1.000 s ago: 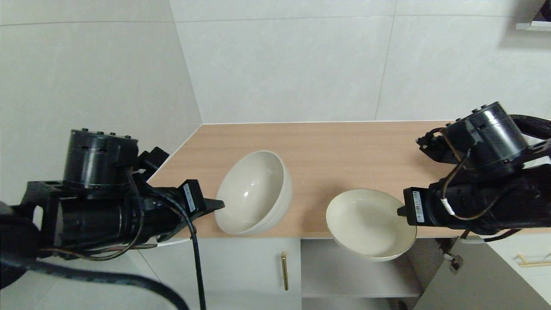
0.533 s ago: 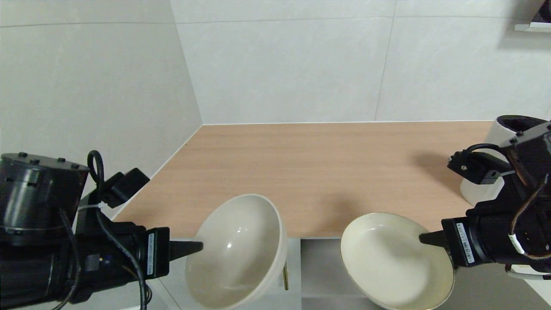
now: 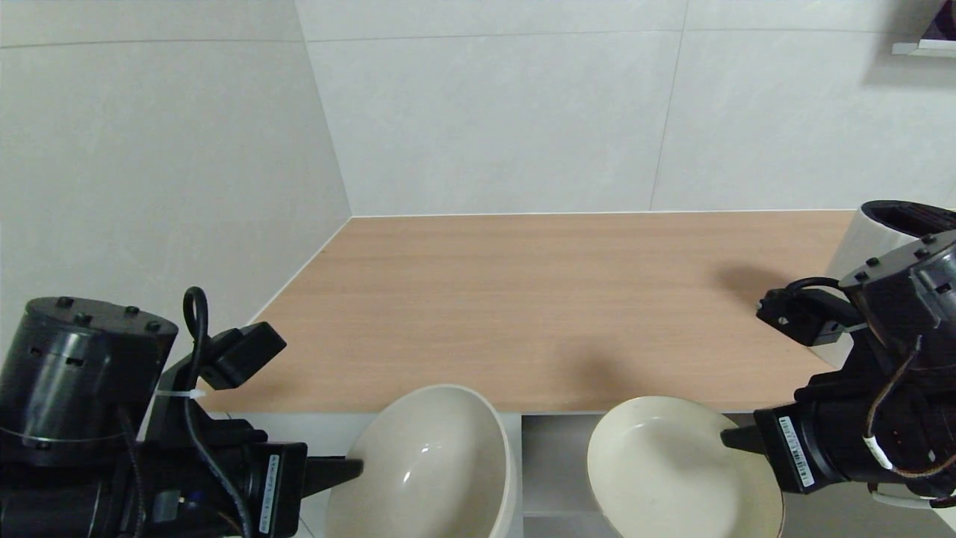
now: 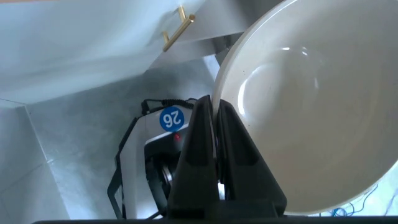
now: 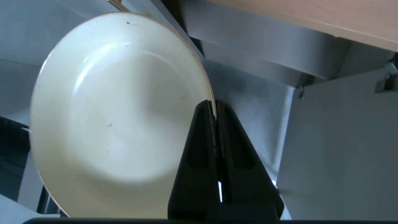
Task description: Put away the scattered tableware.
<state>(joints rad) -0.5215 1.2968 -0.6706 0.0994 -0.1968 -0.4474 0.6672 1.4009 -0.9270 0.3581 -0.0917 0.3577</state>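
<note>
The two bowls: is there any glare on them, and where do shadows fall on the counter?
Head view: a small bright glint inside the deep bowl, none on the shallow bowl; two soft shadows on the wooden counter. Left wrist view: two small glints inside the deep bowl. Right wrist view: the shallow bowl is unevenly lit, no hard glare.

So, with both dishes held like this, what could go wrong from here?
1. The left gripper pinches the bowl only at its rim, and the right gripper the plate likewise. Both hang past the countertop edge, so a slip would mean a fall.
2. The two dishes hang side by side with a small gap, so they might knock together on the way into the cabinet opening.
</note>
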